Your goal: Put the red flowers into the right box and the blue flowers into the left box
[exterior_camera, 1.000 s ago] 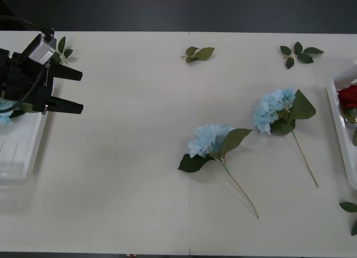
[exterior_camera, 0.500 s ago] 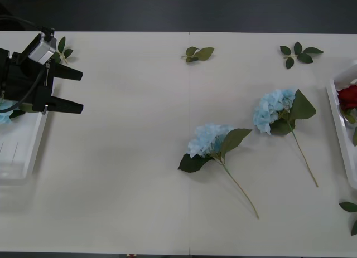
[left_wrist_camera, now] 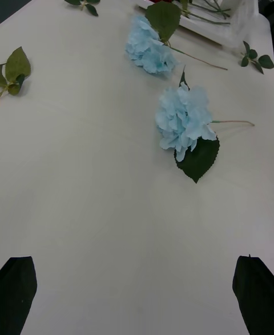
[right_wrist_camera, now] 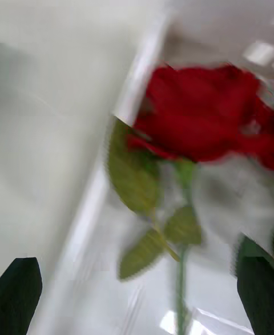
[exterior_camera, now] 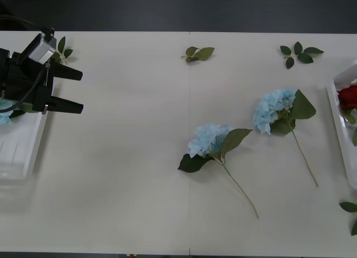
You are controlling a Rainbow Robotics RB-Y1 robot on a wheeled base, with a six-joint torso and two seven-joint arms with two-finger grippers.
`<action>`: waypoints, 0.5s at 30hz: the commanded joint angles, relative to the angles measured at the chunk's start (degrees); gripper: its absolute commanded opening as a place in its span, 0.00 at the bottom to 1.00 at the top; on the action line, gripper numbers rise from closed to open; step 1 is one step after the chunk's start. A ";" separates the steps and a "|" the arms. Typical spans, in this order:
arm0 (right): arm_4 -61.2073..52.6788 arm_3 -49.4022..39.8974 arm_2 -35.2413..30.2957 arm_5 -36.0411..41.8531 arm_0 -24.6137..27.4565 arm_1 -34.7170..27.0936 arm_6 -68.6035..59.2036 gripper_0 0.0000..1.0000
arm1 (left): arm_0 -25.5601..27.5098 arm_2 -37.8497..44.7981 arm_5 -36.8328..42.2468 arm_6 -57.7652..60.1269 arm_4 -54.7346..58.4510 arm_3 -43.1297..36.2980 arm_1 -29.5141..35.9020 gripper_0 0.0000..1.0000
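Nothing on the table had moved. Our left gripper (exterior_camera: 82, 91) hung, jaws apart, over the left box (exterior_camera: 22, 157); our right gripper (right_wrist_camera: 137, 295), jaws apart, hovered above a rose (right_wrist_camera: 205, 112) in the right box (exterior_camera: 341, 130). Two hydrangeas (exterior_camera: 207, 140) lay on the surface (exterior_camera: 122, 169).

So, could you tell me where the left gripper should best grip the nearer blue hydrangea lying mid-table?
Probably the bare stem just below the bloom, coming straight down with the left gripper, fingers straddling the stem crosswise. It lies flat and thin, clear of the leaves; the fluffy head would crush.
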 commanded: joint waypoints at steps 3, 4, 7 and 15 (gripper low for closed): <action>13.18 -19.32 -1.27 0.08 -0.16 -5.15 -29.54 1.00 | -2.55 0.58 0.44 -1.68 0.25 -0.59 0.45 1.00; 16.88 -22.57 -1.27 0.34 -0.16 -5.24 -35.70 1.00 | -2.55 0.58 0.44 -1.68 0.25 -0.59 0.45 1.00; 26.72 -29.69 -1.27 1.93 -0.16 -4.98 -47.39 1.00 | -2.55 0.58 0.44 -1.68 0.25 -0.59 0.45 1.00; 50.45 -36.89 -1.27 14.23 -2.71 3.20 -61.89 1.00 | -2.55 0.58 0.44 -1.68 0.25 -0.59 0.45 1.00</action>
